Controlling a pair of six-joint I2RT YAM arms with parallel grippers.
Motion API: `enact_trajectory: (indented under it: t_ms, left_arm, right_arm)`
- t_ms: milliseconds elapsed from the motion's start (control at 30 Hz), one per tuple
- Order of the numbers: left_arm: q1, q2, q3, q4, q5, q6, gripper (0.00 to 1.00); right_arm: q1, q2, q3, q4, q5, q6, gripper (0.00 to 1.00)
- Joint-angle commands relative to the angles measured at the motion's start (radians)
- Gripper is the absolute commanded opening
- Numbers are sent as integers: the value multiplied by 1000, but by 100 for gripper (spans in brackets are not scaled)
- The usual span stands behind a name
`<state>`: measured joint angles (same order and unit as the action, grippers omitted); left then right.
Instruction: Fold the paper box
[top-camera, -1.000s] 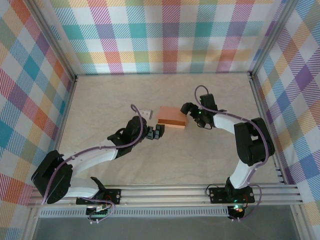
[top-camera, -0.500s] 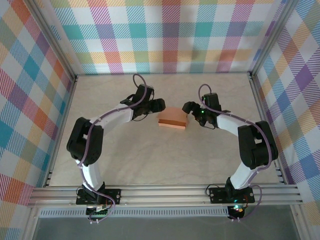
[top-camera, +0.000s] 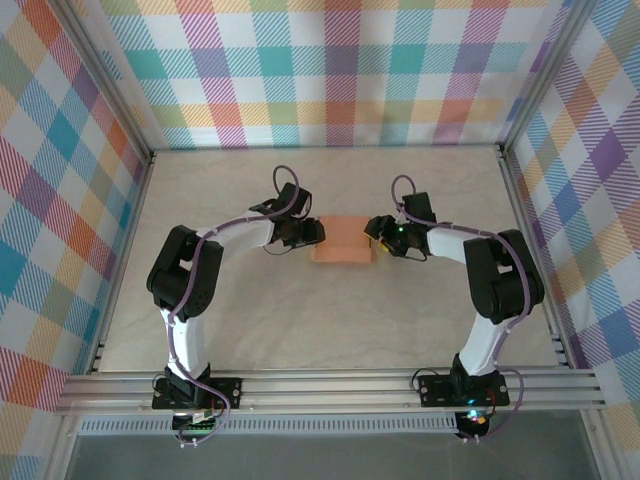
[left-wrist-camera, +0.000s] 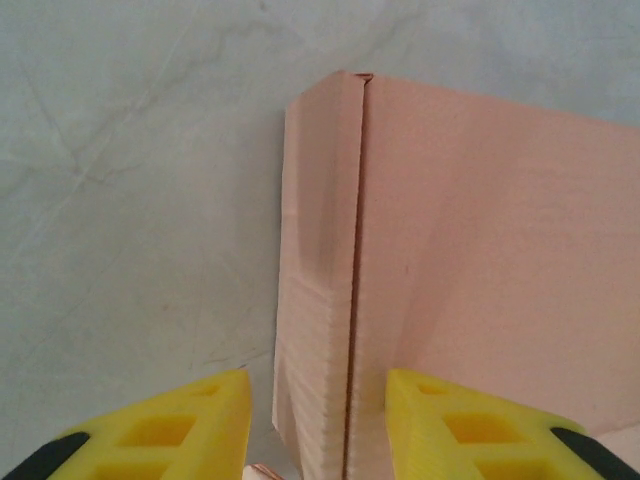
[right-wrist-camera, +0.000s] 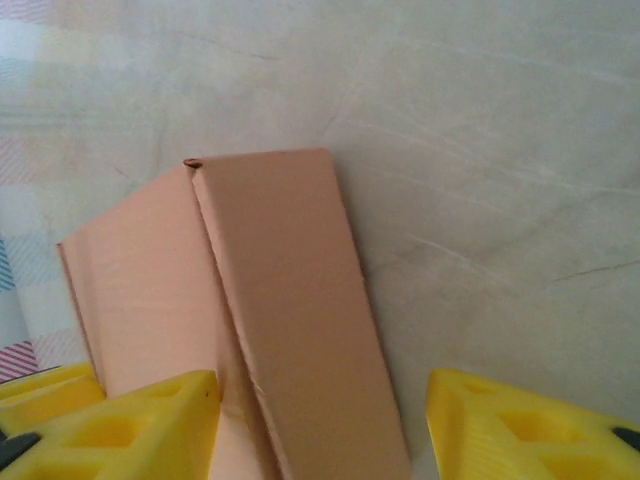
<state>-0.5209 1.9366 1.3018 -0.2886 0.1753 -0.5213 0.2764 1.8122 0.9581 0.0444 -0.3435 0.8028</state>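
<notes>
The paper box (top-camera: 343, 240) is a small salmon-orange closed box lying flat in the middle of the table. My left gripper (top-camera: 314, 234) is at its left end and my right gripper (top-camera: 376, 232) at its right end, facing each other. In the left wrist view the yellow fingers (left-wrist-camera: 170, 430) straddle the box's (left-wrist-camera: 460, 230) end wall, with a gap on the outer side; the left gripper (left-wrist-camera: 318, 425) is partly shut. In the right wrist view the right gripper (right-wrist-camera: 320, 430) straddles the box's (right-wrist-camera: 290, 300) other end wall, its outer finger (right-wrist-camera: 520, 430) well apart from the card; it is partly shut too.
Plaid walls (top-camera: 330, 70) close the table at the back and both sides. Aluminium rails (top-camera: 330, 385) run along the near edge by the arm bases. The pale table surface (top-camera: 340, 320) lies bare in front of the box.
The left arm swung from in front of the box round to its left end. Both grippers' jaws have narrowed around the box ends. The box shifted slightly toward the front.
</notes>
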Motion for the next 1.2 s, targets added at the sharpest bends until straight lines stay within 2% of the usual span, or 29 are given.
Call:
enact_trajectory:
  t_ms: [0, 167, 300, 333, 400, 533, 900, 1033, 1167]
  left_arm:
    - [7, 3, -27, -26, 0, -9, 39]
    - [9, 9, -37, -13, 10, -13, 39]
    - [17, -5, -50, 2, 38, -23, 40]
    - [24, -12, -60, 48, 56, -34, 40]
    - [41, -28, -87, 103, 98, -64, 43]
    - [69, -57, -131, 188, 162, -102, 52]
    - [120, -36, -171, 308, 279, -176, 49]
    - [123, -46, -166, 308, 287, -160, 56]
    - [132, -35, -154, 289, 279, -115, 53]
  right_arm:
    - [5, 24, 18, -10, -18, -21, 52]
    - [4, 41, 23, 15, -47, -29, 51]
    - [4, 25, 19, 71, -90, -38, 68]
    - [4, 21, 18, 84, -100, -38, 71]
    - [1, 18, 19, 93, -104, -36, 74]
    - [-6, 26, 12, 127, -129, -12, 75]
    - [-19, 51, -4, 181, -174, 32, 76]
    - [-22, 55, -3, 179, -175, 33, 76]
    - [-24, 73, 11, 178, -190, 34, 76]
